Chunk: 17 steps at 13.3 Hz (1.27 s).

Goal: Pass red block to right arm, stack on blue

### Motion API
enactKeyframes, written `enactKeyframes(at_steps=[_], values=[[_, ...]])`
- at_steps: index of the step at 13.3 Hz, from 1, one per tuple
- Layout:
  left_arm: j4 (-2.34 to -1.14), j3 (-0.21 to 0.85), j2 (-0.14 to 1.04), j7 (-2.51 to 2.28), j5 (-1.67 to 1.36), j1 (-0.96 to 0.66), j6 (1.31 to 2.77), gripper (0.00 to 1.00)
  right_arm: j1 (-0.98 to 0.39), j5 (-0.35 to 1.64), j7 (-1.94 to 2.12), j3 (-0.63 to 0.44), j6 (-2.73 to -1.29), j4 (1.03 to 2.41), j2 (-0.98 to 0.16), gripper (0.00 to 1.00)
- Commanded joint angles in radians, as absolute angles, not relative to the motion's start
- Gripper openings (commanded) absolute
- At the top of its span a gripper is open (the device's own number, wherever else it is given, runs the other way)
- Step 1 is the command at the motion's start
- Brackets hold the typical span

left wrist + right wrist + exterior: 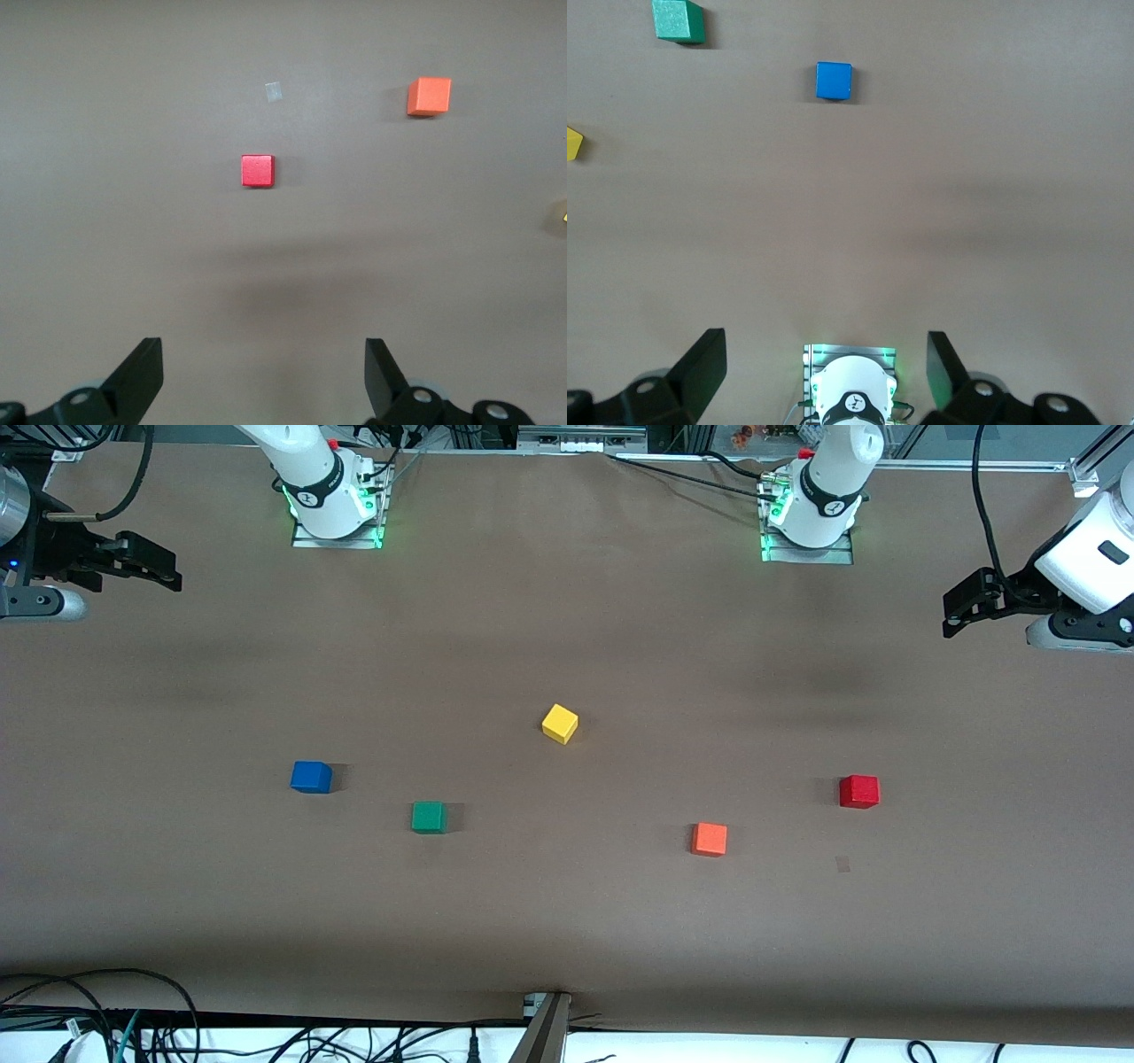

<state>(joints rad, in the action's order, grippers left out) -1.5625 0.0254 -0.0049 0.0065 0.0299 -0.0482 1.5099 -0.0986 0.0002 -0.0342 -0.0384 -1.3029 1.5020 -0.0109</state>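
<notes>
Red block (859,791) rests on the table ahead of the empty, wide-open left gripper (264,372); orange block (709,839) nearby risks mistaken pickup. Blue block (311,777) lies ahead of the empty, wide-open right gripper (826,367); handover may slip.

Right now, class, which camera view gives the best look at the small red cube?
The left wrist view: the small red cube lies near the middle, seen large from above, nothing covering it. The front view shows it smaller, toward the left arm's end of the table. The right wrist view misses it.
</notes>
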Motion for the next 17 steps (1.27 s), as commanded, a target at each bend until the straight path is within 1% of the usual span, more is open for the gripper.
enactKeyframes(at_steps=[1,9,17], values=[[-1.568,0.034,-0.009,-0.003,0.040,-0.043,1.538,1.00,-0.094,0.015,-0.029,-0.037,-1.293,1.482,-0.017,1.00],[-1.566,0.029,-0.005,-0.002,0.040,-0.043,1.517,1.00,-0.092,0.015,-0.029,-0.037,-1.293,1.482,-0.017,1.00],[-1.563,0.031,0.009,-0.003,0.043,-0.043,1.526,1.00,-0.092,0.017,-0.029,-0.037,-1.295,1.482,-0.017,1.00]])
